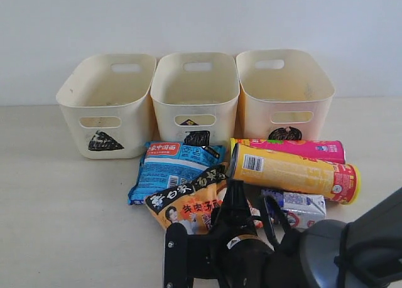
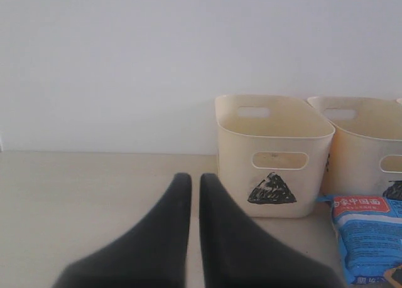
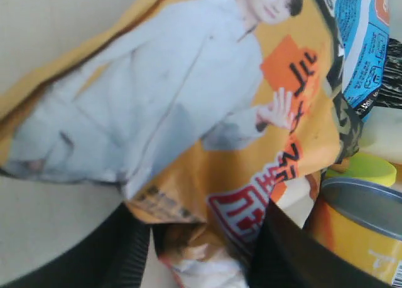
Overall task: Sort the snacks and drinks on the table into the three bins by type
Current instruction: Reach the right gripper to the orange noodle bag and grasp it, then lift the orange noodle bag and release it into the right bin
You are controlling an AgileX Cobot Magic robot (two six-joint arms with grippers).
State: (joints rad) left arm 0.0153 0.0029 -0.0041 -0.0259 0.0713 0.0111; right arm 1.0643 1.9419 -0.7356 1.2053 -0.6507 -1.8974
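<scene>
Occlusions + cutoffs
Orange-black packet [image 1: 188, 206] near end hidden under right gripper [image 1: 253, 206]; blue-and-white carton [image 1: 304, 206] partly behind it. Wrist cam: packet edge btwn fingers [image 3: 107, 256] blurred, contact unclear; yellow-orange tube [image 3: 342, 241] cut by frame edge.

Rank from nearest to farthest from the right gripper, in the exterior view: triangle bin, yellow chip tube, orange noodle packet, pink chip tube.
From the right gripper:
1. orange noodle packet, its edge between the jaws.
2. yellow chip tube, just behind, on the right.
3. pink chip tube, behind the yellow one.
4. triangle bin, far back left.
</scene>
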